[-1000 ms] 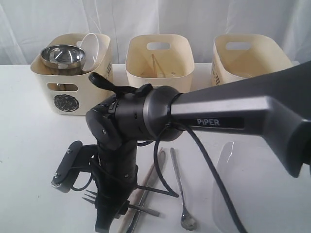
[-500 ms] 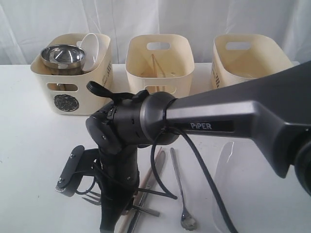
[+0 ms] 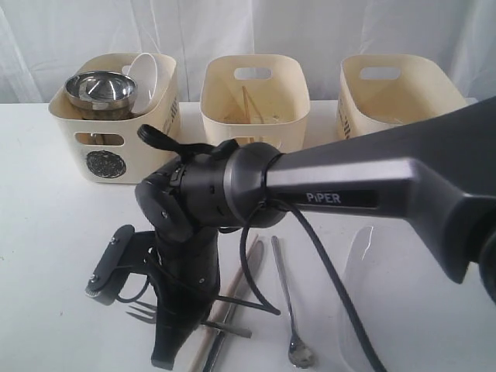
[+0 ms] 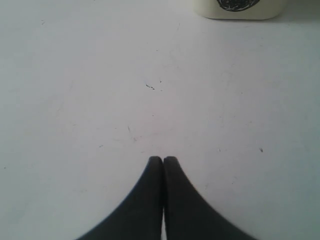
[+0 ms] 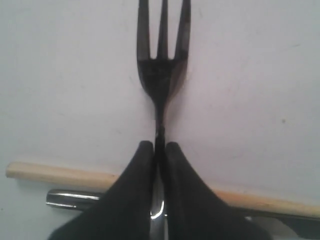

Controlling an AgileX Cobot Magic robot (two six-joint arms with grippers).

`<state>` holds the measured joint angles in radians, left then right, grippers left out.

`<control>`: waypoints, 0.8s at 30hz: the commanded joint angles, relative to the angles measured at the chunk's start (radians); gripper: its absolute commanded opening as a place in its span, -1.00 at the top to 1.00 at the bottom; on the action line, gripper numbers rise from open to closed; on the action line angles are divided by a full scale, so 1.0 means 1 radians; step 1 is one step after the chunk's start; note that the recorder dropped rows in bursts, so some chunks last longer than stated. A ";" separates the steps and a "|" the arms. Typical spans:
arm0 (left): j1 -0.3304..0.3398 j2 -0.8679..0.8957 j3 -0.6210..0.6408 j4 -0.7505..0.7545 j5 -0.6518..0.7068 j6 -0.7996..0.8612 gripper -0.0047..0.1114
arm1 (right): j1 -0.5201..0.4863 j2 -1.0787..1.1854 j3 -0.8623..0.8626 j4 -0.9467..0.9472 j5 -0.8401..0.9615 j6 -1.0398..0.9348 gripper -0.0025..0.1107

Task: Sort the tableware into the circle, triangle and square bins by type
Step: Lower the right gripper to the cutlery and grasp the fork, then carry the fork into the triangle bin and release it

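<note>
My right gripper (image 5: 159,150) is shut on the neck of the steel fork (image 5: 162,65), whose tines stick out past the fingertips. In the exterior view the right gripper (image 3: 164,353) is low at the front left, and the fork (image 3: 139,311) shows beside it. A wooden chopstick (image 3: 203,350), the knife (image 3: 253,263) and the long spoon (image 3: 291,310) lie on the table. The large white plate (image 3: 372,310) is at the front right. The circle bin (image 3: 106,164) holds a steel bowl (image 3: 99,87) and a white bowl (image 3: 145,74). My left gripper (image 4: 163,160) is shut over bare table.
The middle bin (image 3: 256,74) holds chopsticks (image 3: 248,105); its mark is hidden by the arm. A third bin (image 3: 387,93) stands at the back right. The right arm (image 3: 349,186) crosses the whole view. The circle bin's base (image 4: 235,7) shows beyond the left gripper.
The right wrist has stayed at about the same height, and its jaws have closed on the fork. The fork's tines have barely shifted.
</note>
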<state>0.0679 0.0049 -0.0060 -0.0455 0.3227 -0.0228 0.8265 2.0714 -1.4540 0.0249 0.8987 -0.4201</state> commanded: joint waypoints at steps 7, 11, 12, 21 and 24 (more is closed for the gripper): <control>0.000 -0.005 0.006 -0.006 0.003 0.000 0.92 | -0.005 -0.212 -0.036 -0.073 -0.118 0.059 0.96; 0.000 -0.005 0.006 -0.006 0.003 0.000 0.92 | -0.035 -0.281 -0.036 -0.393 -0.309 0.368 0.96; 0.000 -0.005 0.006 -0.006 0.003 0.000 0.92 | -0.047 -0.290 -0.036 -0.471 -0.370 0.447 0.96; 0.000 -0.005 0.006 -0.006 0.004 0.000 0.92 | -0.316 -0.228 -0.036 -1.297 -0.673 1.626 0.96; 0.000 -0.005 0.006 -0.006 0.002 0.000 0.92 | -0.382 -0.152 -0.062 -1.485 -0.684 1.699 0.96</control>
<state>0.0679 0.0049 -0.0060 -0.0455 0.3221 -0.0228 0.4808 1.8789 -1.4958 -1.3461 0.2366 1.2222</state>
